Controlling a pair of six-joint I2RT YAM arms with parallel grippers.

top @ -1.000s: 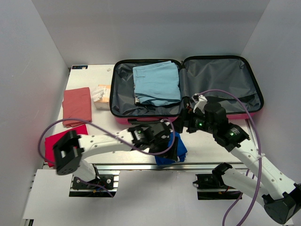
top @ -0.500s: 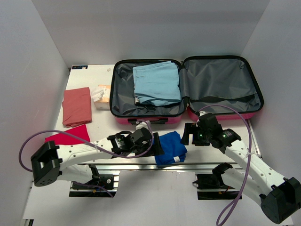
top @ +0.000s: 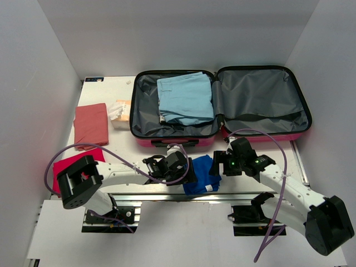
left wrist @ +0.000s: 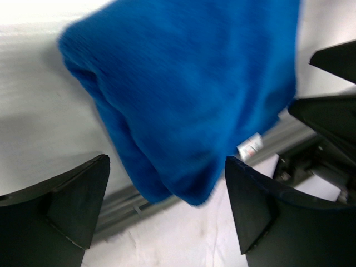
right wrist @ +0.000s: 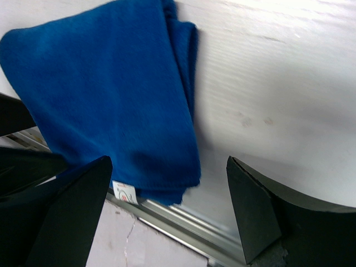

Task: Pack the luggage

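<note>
Two arms reach low over the near edge of the white table and meet from either side at a folded blue towel. The left gripper sits at the towel's left side with its jaws spread wide. In the left wrist view its black fingers stand on either side of the towel's rounded end, with a gap showing on both sides and nothing gripped. The right gripper is at the towel's right side, also spread wide and holding nothing. In the right wrist view its fingers frame the towel's folded edge and a small white label at the corner. That corner overhangs the metal rail along the table's front.

The luggage lies fully opened flat at the far middle of the table, just beyond the towel. Its grey lining faces up and a strip of pink shell shows along the near side. A folded light blue garment rests in its left half.

A folded salmon-red cloth lies left of the luggage. A small orange-and-white packet sits between the two. A brighter red cloth lies near the table's front left corner, partly hidden by the left arm.
</note>
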